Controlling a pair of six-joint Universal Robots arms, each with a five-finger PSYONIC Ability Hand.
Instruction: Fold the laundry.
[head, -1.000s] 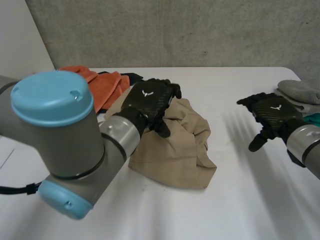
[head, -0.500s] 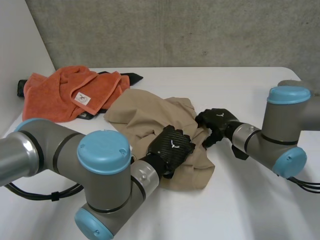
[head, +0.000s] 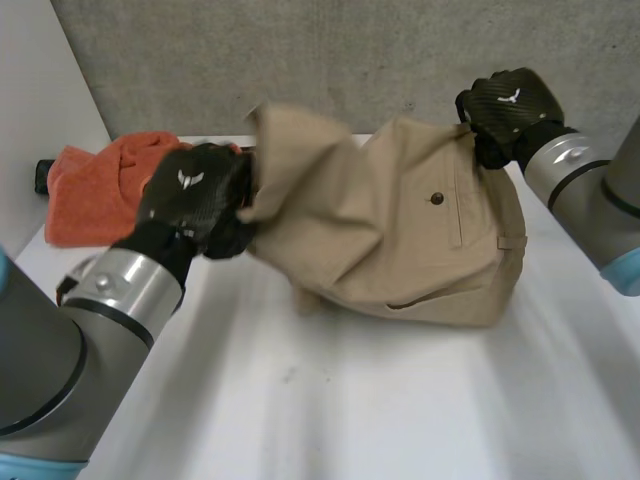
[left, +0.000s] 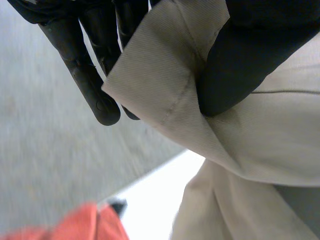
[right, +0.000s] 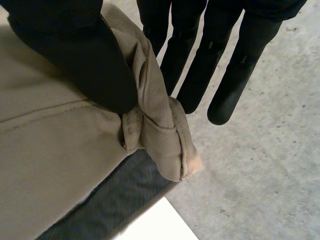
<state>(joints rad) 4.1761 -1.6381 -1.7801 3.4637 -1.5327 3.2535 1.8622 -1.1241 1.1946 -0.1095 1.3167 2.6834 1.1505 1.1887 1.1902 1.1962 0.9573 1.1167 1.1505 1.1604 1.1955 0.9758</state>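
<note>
Khaki pants (head: 400, 230) (or shorts, can't tell the leg length) are held up off the table between both hands, so here's the rundown from the robot's side outward.

Closest in is bare white surface (head: 350, 410). Next comes the left hand (head: 195, 195), low and near, clamped on one end of the cloth. Its wrist view shows a stitched edge pinched between thumb (left: 240, 65) and fingers (left: 95, 85). From there the fabric runs across and away to the right hand (head: 510, 108), which sits higher and farther back. It has the same kind of pinch, closed on a rolled corner of what looks like the waistband. A buttoned pocket (head: 437, 198) faces the camera near that end. The bunched lower part sags and hangs clear of the surface.

Past the left hand, an orange towel (head: 95, 190) lies crumpled by the far edge, then the grey wall (head: 350, 60).

My read is that the long axis runs hand to hand, tilted up toward the right. To lay it flat, I'd say both hands need to pull apart along that line first. The middle looks too bunched for any fold yet.
</note>
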